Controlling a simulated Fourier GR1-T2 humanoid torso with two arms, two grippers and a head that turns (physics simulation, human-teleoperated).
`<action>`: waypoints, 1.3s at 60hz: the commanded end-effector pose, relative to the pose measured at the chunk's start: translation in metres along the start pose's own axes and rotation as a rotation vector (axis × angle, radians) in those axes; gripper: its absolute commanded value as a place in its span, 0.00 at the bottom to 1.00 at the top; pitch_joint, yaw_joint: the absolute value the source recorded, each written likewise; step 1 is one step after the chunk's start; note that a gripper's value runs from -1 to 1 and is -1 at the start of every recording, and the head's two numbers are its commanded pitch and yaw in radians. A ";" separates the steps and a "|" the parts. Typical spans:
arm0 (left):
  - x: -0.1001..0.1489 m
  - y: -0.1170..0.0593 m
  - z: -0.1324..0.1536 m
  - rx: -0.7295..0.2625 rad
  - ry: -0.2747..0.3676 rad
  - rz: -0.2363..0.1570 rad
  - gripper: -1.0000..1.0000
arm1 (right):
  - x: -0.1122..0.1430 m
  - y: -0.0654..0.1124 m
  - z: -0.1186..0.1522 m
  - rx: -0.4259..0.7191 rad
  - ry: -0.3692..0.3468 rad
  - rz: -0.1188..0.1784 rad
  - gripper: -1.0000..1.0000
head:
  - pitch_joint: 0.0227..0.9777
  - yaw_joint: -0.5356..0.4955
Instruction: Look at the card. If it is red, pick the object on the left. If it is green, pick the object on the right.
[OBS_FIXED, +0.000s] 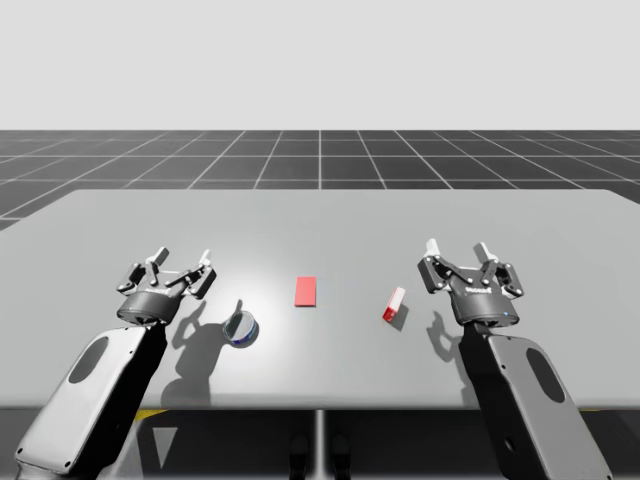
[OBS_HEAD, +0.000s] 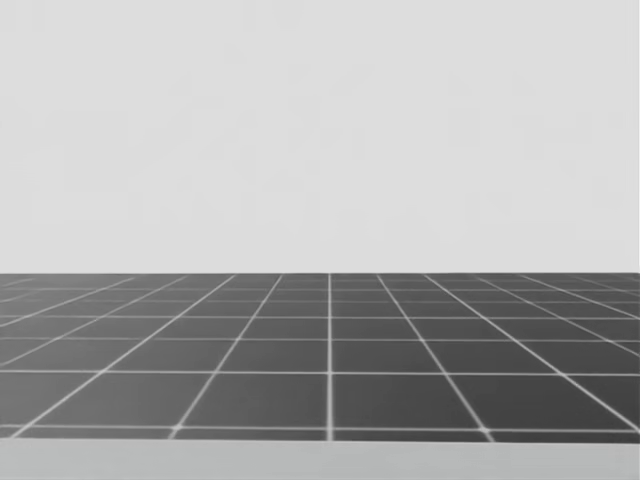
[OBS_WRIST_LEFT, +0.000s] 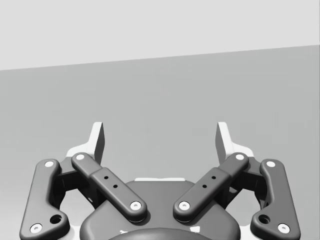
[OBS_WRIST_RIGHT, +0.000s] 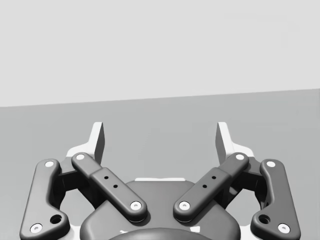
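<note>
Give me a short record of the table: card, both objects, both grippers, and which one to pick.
card: red, lying flat between the two objects
left object: can, silver and blue
right object: box, red
left gripper: open, empty, apart from the can
right gripper: open, empty, apart from the box
pick: the can

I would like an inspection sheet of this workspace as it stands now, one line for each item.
Surface: grey table, flat.
Job's things: red card lying at the middle; silver-blue can to its left; small red box to its right.
Clutter: nothing seen.
Claws: left claw open, empty, near the can; right claw open, empty, near the box.
Cables: nothing seen.
Surroundings: dark gridded floor beyond the table.
</note>
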 end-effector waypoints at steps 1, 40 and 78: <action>0.000 0.000 0.000 -0.001 -0.001 -0.002 0.00 | -0.001 0.000 0.001 -0.040 -0.016 -0.004 0.00 | 0.06 0.54; 0.003 0.001 0.002 -0.002 -0.017 -0.014 0.00 | 0.000 -0.001 -0.001 -0.007 0.025 0.019 0.00 | 0.51 0.57; 0.006 -0.001 0.003 -0.011 -0.027 -0.019 0.00 | 0.003 -0.003 -0.001 -0.016 0.030 0.009 0.00 | 0.88 0.58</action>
